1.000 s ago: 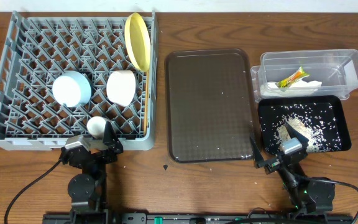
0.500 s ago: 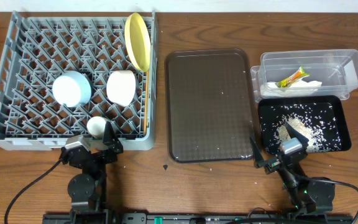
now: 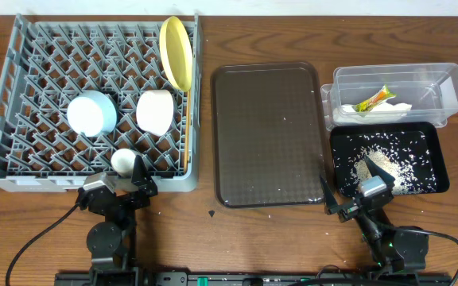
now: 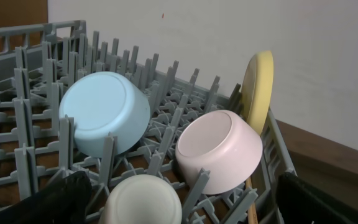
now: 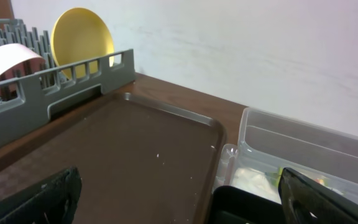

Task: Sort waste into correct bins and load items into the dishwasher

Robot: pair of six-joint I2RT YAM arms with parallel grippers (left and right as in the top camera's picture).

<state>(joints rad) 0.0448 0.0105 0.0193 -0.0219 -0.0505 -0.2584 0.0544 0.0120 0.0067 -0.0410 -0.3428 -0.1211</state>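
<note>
Although nearly everything looks sorted from overhead, the coming move, as I judge it, turns on the few stray white grains dotting the brown serving tray (image 3: 269,135). They lie left of and beyond the right gripper (image 3: 348,191), the nearer arm, whose fingers are spread and empty just beside the near-left corner of the glossy black tray (image 3: 432,184) holding the rice scraps (image 3: 388,155). The clear tub (image 3: 452,87) farther back holds the snack wrapper (image 3: 374,98) and crumpled napkin (image 3: 392,109). The left gripper (image 3: 111,184), likewise spread and empty, sits at the near wall of the grey pegged dish rack (image 3: 22,176). There the yellow plate (image 3: 176,52) stands on edge, the light blue bowl (image 3: 92,113) and white bowl (image 3: 155,111) lie tipped among pegs, a small white cup (image 3: 122,160) sits nearest, and the wooden chopsticks (image 3: 186,127) run near-to-far along the right wall. In the left wrist view the bowls show smooth matte undersides, the white one faintly pink, with the cup's rounded base closest. In the right wrist view the serving tray's pebbled surface stretches leftward to the rack, and the tub's thin transparent wall rises at right.
</note>
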